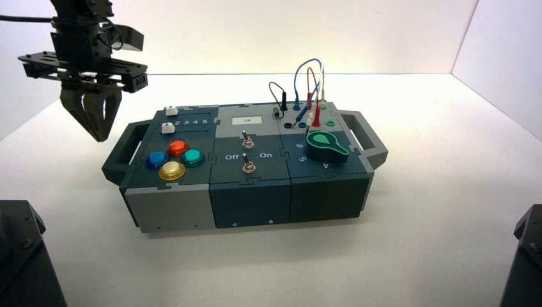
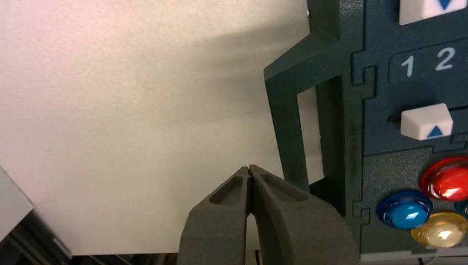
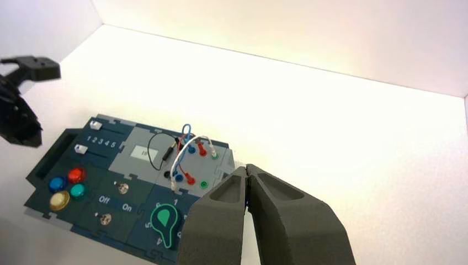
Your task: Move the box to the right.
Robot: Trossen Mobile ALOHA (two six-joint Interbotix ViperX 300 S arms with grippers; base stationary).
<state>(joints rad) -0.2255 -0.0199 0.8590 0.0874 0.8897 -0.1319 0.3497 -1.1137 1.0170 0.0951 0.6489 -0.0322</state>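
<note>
Pale walls bound a white tabletop [image 1: 441, 192], on which sits the box [image 1: 249, 198], a wide panel unit in dark teal and grey, near the middle. Its left-hand handle [image 1: 118, 153] is dark green; its right-hand handle [image 1: 371, 137] is grey.

The left tool [image 1: 100, 137] is closed, its tips together, and is low down near the table, to the left of the dark handle, apart from it. The right tool [image 3: 246, 168] is likewise closed and waits off to the right side; nothing is seen between its tips.

In this inspector's judgement the box is rigid, bulky and moderately heavy, better slid than lifted. Its smooth side walls may let a tip slip. The sound place to bear is the dark handle or the left side wall, low down, pushing toward the right; the open handles also offer a hold. The wires [image 1: 298, 83] standing from the sockets at the far right are the delicate part and should be kept clear. Pushing off-centre could turn the box. The move appears to be at its approach stage, with moving the lowered left tool right to push the box the likely next step.

No brand is found. Lettering by the white sliders [image 2: 426, 121] reads "1" and "2" in the left wrist view, with "3 4 5" following in the right wrist view. "Off" and "On" stand by the metal toggle switches [image 3: 123, 188]. A small pale label [image 3: 144, 153] bears characters that cannot be read with certainty.
</note>
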